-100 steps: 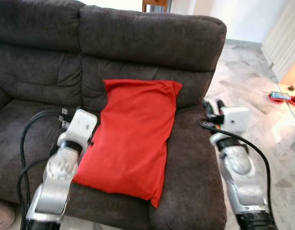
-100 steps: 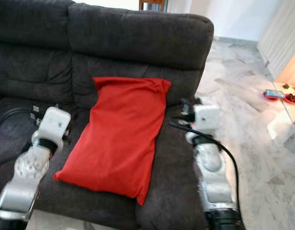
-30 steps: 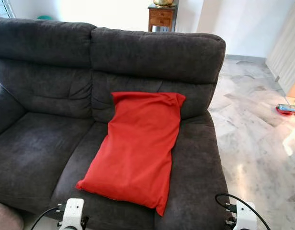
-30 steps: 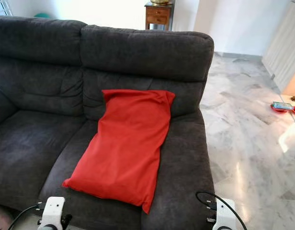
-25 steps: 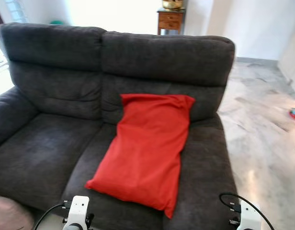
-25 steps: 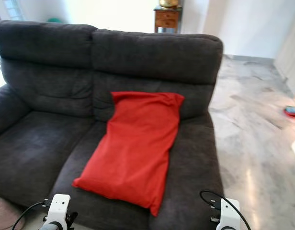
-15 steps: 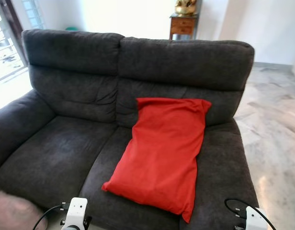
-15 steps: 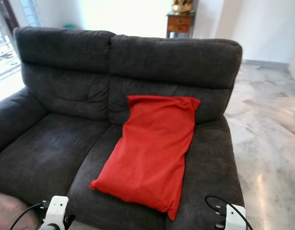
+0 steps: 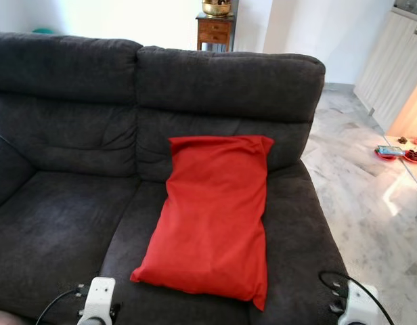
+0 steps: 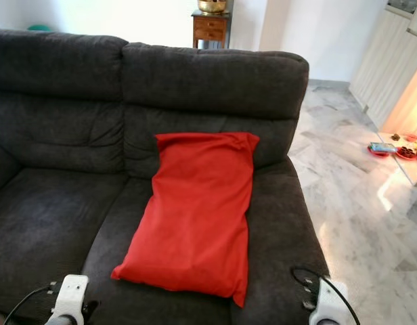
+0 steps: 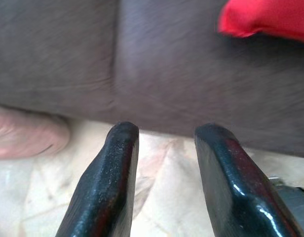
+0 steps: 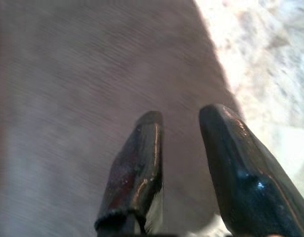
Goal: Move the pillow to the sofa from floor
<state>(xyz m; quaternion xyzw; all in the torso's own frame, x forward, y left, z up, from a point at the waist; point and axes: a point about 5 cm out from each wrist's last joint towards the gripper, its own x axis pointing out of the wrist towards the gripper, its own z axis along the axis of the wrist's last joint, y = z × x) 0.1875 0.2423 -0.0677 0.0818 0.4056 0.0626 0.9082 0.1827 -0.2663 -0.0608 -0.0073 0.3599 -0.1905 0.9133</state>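
Note:
The red pillow (image 9: 212, 213) lies lengthwise on the right seat of the dark grey sofa (image 9: 66, 122), its top edge leaning on the backrest. Nothing holds it. Both arms are drawn back low at the sofa's front edge; their white wrists show at the bottom of the eye views. In the left wrist view my left gripper (image 11: 164, 136) is open and empty over the front of the sofa, a red corner of the pillow (image 11: 263, 19) beyond it. In the right wrist view my right gripper (image 12: 181, 121) is open and empty above the sofa's right seat edge.
Marble floor (image 9: 371, 196) stretches to the right of the sofa. A small wooden side table (image 9: 216, 28) stands behind the backrest. Small red dishes (image 9: 391, 152) sit on the floor at far right. A pinkish object (image 11: 23, 136) lies on the floor by the sofa's front.
Both arms have pulled back from beside the pillow down to the picture's bottom edge. The camera has risen, backed off and swung. The pillow stays put on the seat.

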